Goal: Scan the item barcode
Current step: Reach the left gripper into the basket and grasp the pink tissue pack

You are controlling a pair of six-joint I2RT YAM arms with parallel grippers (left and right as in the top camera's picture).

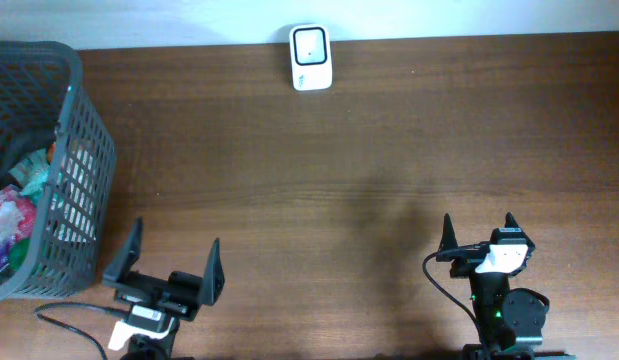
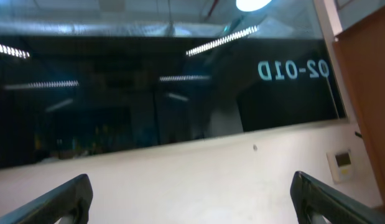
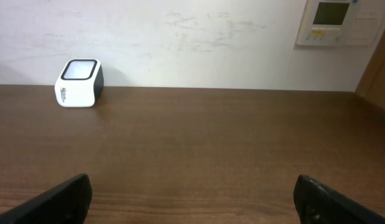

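Observation:
A white barcode scanner [image 1: 311, 57] with a dark window stands at the table's far edge, also seen in the right wrist view as the scanner [image 3: 79, 83] at the far left. Packaged items [image 1: 11, 222] lie inside the grey basket [image 1: 81, 170] at the left. My left gripper [image 1: 175, 257] rests open near the front edge, right of the basket, with nothing between its fingers [image 2: 64, 199]. My right gripper [image 1: 479, 229] is open at the front right, empty, its fingertips [image 3: 320, 200] wide apart over bare wood.
The brown wooden table [image 1: 339, 170] spreads between the grippers and the scanner. A wall panel [image 3: 339, 22] hangs behind the table at the right. The left wrist view looks up at a white wall and a dark window [image 2: 161, 87].

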